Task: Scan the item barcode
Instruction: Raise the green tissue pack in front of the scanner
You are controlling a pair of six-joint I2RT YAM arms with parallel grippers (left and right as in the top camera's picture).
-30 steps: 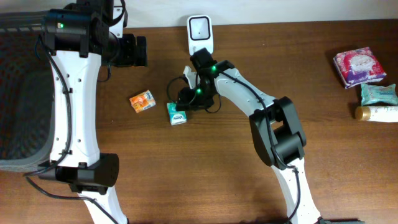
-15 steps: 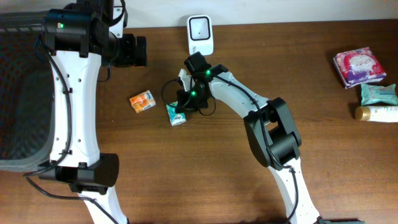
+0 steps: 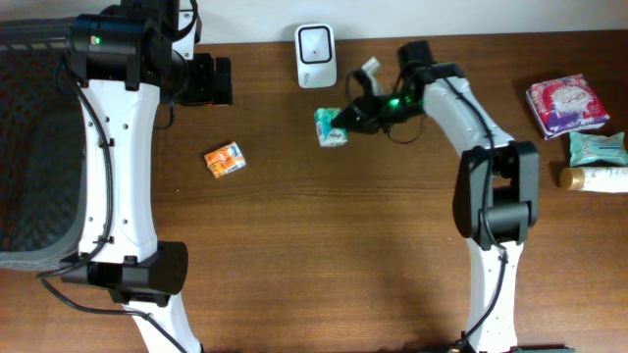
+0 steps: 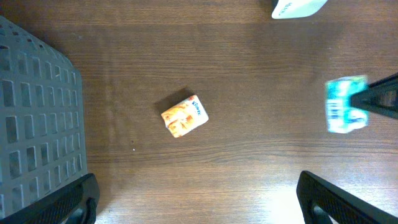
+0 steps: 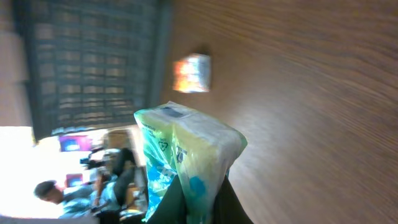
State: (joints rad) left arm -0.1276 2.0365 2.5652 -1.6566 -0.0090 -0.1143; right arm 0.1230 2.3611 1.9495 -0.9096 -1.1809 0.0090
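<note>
1 green packet (image 3: 331, 126) held, 1 orange packet (image 3: 225, 160), 1 scanner (image 3: 316, 43).

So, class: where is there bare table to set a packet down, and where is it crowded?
Bare wood: front middle, between the white left arm and right arm, below the small orange packet; also between the right arm and the right edge's pink pack, teal pack and pale bottle, which are crowded. Crowded: by the white scanner, near the green-and-white packet.

Looks down past the wide-spread left tool (image 4: 199, 208) onto a wooden counter (image 4: 186, 56): grey basket (image 4: 31, 112) at left, orange packet (image 4: 184, 116) near the middle, green packet (image 4: 343, 106) clamped in the right tool (image 4: 367, 103) at right.
</note>
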